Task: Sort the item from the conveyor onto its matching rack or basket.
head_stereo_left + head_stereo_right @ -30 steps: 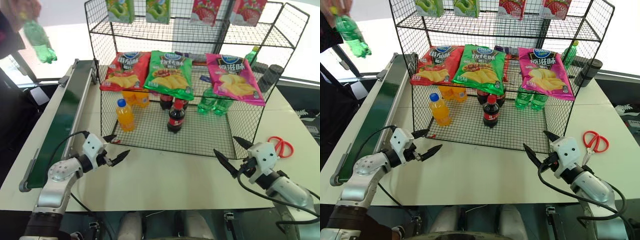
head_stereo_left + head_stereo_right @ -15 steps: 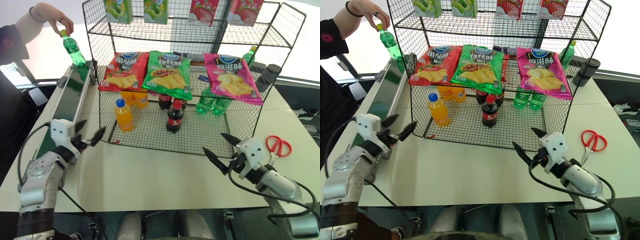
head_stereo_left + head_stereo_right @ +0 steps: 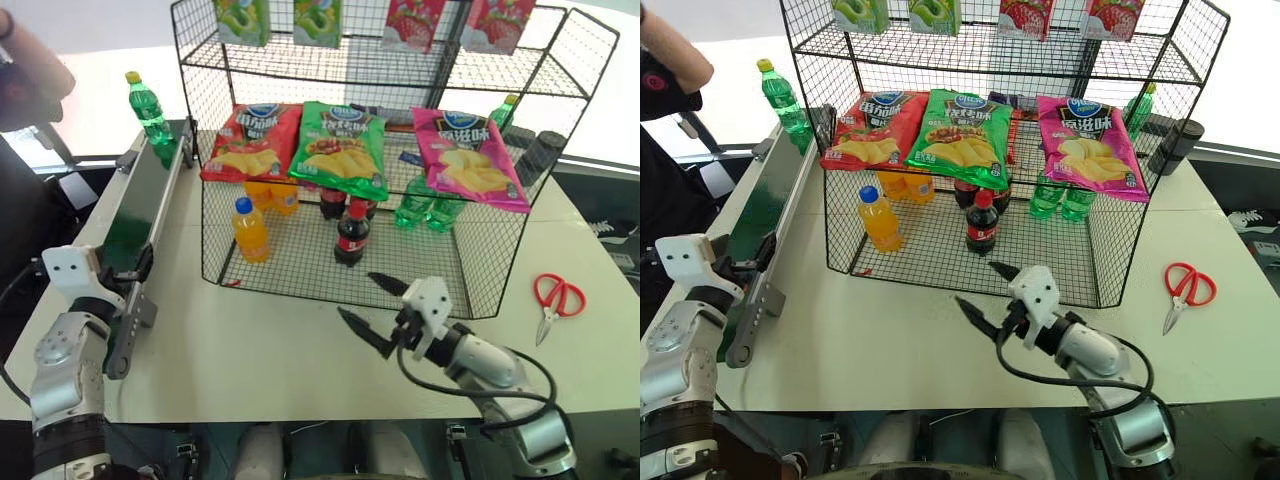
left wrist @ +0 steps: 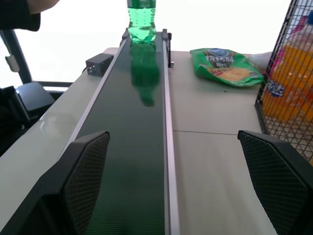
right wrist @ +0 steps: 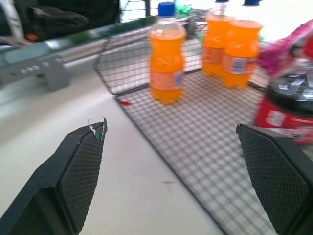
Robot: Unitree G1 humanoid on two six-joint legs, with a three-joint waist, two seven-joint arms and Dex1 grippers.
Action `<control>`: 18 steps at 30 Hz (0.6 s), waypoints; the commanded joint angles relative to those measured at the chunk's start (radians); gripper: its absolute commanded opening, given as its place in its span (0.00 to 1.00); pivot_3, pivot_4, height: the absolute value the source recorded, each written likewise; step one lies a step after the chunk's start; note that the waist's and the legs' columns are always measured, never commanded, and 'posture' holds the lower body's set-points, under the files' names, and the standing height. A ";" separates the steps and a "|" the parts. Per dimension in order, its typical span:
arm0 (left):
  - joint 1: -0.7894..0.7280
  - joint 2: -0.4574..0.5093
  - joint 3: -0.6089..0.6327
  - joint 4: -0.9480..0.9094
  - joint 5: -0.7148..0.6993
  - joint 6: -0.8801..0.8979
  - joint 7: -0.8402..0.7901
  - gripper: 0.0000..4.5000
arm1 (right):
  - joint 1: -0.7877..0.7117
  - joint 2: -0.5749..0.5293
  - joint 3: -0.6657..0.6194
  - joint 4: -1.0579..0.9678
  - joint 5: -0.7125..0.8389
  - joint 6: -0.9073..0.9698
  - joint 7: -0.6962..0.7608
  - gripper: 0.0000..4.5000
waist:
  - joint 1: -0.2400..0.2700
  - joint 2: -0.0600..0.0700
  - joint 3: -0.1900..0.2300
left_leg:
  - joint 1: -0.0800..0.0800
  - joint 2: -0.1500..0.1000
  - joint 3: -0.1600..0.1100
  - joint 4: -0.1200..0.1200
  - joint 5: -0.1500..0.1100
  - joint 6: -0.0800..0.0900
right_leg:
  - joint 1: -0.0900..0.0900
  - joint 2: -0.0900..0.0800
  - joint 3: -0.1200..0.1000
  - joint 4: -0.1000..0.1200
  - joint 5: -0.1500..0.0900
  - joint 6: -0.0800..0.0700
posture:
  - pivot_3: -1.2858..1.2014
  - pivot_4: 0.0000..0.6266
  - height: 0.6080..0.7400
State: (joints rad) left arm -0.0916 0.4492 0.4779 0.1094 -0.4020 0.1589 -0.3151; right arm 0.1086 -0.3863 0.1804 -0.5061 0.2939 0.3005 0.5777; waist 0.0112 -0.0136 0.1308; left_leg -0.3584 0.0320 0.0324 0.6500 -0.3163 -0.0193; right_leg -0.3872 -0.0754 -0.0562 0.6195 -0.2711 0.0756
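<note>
Left hand point(image 3: 140, 262) beside conveyor point(image 3: 135, 205) edge

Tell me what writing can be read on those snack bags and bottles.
None reads clearly.
Red chip bag: blue round logo, characters too small.
Green chip bag: same logo, characters blurred.
Pink chip bag: large white characters, not legible.
Cola bottle: label too small.
Orange bottle: label blurred.

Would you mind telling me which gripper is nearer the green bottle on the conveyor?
Left. The left gripper sits at the conveyor's near end, facing the green bottle at the far end. The right gripper is off by the rack's front.
</note>
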 commanded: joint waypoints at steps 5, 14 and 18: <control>-0.014 0.003 0.029 0.005 0.025 -0.043 0.060 1.00 | -0.038 -0.003 0.018 -0.013 -0.010 -0.035 0.022 0.98 | 0.001 0.000 0.000 | 0.000 0.000 0.000 0.000 0.000 0.000 | 0.000 -0.001 0.000 0.000 0.000 0.000 | 0.52 0.24 1.00; -0.030 -0.015 0.017 0.021 0.043 -0.060 0.096 1.00 | -0.041 -0.001 0.020 0.001 -0.024 -0.060 0.033 0.98 | 0.001 -0.001 0.000 | 0.000 0.000 0.000 0.000 0.000 0.000 | 0.000 -0.001 0.000 0.000 0.000 0.000 | 0.52 0.24 1.00; -0.032 -0.024 0.022 0.032 0.050 -0.070 0.110 1.00 | -0.041 0.003 0.013 -0.009 -0.046 -0.081 0.014 0.98 | 0.000 -0.001 0.000 | 0.000 0.000 0.000 0.000 0.000 0.000 | 0.000 -0.001 0.000 0.000 0.000 0.000 | 0.52 0.24 1.00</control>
State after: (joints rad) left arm -0.1162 0.4234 0.4855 0.1500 -0.3580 0.1169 -0.2130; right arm 0.0754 -0.3866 0.2026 -0.4847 0.2545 0.2515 0.6011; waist 0.0113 -0.0144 0.1305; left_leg -0.3585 0.0316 0.0325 0.6499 -0.3163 -0.0194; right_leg -0.3871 -0.0764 -0.0566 0.6194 -0.2711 0.0757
